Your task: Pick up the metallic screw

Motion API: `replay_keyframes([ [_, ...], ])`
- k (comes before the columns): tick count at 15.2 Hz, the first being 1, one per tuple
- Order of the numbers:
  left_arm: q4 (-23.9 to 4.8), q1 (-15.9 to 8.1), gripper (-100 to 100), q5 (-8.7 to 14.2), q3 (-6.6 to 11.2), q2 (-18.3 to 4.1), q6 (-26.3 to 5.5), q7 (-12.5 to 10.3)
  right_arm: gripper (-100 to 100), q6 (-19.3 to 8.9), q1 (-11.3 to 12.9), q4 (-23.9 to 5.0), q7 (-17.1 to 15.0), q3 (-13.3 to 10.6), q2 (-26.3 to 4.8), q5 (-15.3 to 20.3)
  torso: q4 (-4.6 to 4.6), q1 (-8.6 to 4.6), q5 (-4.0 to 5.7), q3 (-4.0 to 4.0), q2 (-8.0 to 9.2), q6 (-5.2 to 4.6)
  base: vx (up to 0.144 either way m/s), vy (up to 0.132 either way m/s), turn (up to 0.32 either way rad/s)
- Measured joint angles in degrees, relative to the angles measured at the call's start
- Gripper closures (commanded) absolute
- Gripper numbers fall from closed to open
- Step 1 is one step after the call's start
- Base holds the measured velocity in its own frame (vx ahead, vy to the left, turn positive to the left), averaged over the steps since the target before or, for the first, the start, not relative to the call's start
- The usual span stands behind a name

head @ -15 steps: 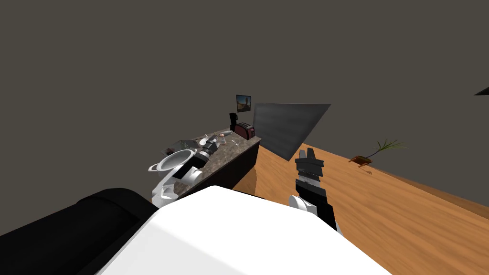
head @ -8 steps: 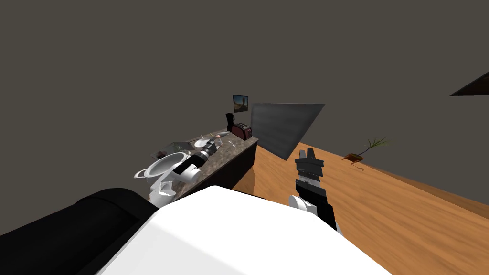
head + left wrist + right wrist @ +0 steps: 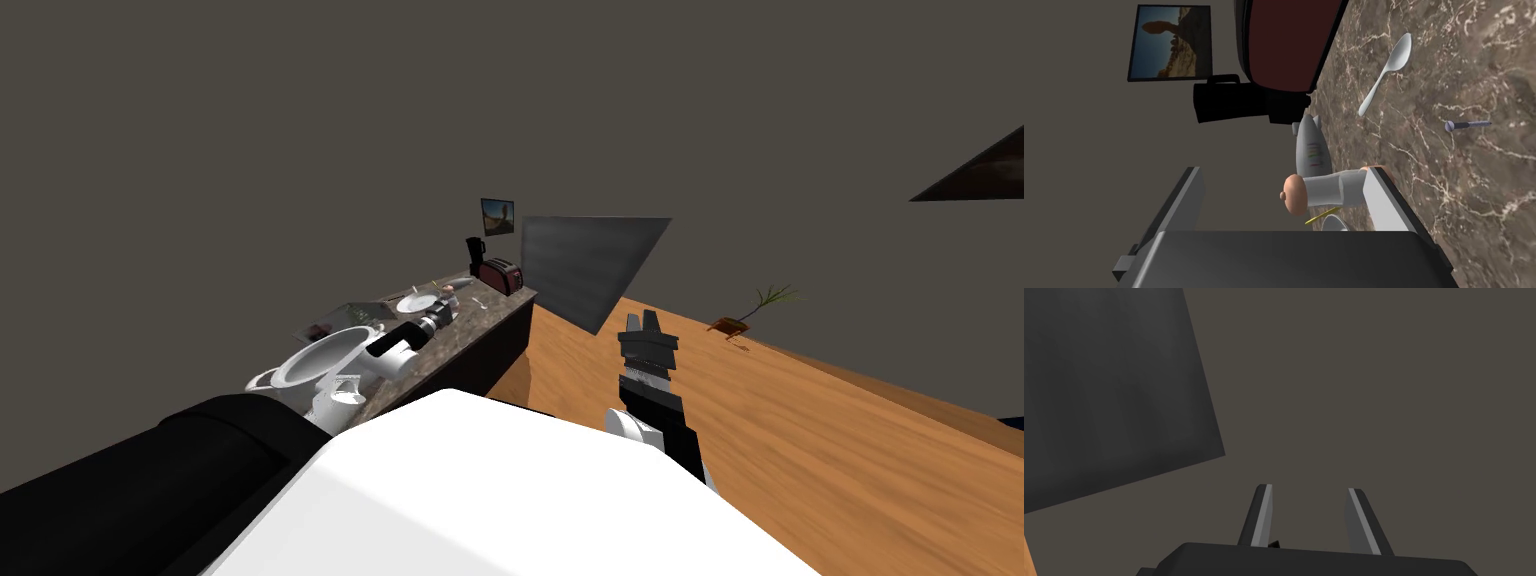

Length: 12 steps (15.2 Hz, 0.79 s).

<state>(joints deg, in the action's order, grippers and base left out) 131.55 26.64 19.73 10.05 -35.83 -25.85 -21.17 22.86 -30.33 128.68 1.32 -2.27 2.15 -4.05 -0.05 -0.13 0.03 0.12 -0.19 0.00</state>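
One screw and one spoon on the counter; left hand, right hand spread, holding nothing.

The left arm is being rendered in rounded white shells broken by a black band, narrowing into a ribbed grey and black wrist. The right arm is being rendered mostly in black, crossed by pale grey bands, with a round white cap at its joint. The left gripper is being shown as a dark grey box carrying two thin fingers, light grey on their flat faces and black-edged. The right gripper is being shown alike, each blade edged by a brighter grey strip.
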Motion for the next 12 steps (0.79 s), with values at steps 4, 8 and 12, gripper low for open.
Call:
replay_keyframes([
  [4,-1.4,-0.4,-100,3.1,0.55,-2.3,-4.7,-1.2,0,0.0,0.0,0.0,0.0,0.0,0.0,0.0,-0.01,-0.03,0.0,0.02,-0.05,-0.02,0.063,-0.035,-0.061],
  [8,-2.7,-0.9,-100,5.3,0.77,-3.7,-8.7,-2.0,0,0.0,0.0,0.0,0.0,0.0,0.0,0.0,0.0,0.03,-0.01,-0.01,0.01,-0.02,0.049,-0.019,-0.046],
  [12,-3.7,-1.2,-100,7.5,1.17,-5.2,-12.8,-2.8,0,0.0,0.0,0.0,0.0,0.0,0.0,0.0,0.01,0.04,-0.01,-0.02,0.03,-0.01,0.045,-0.016,-0.033],
])
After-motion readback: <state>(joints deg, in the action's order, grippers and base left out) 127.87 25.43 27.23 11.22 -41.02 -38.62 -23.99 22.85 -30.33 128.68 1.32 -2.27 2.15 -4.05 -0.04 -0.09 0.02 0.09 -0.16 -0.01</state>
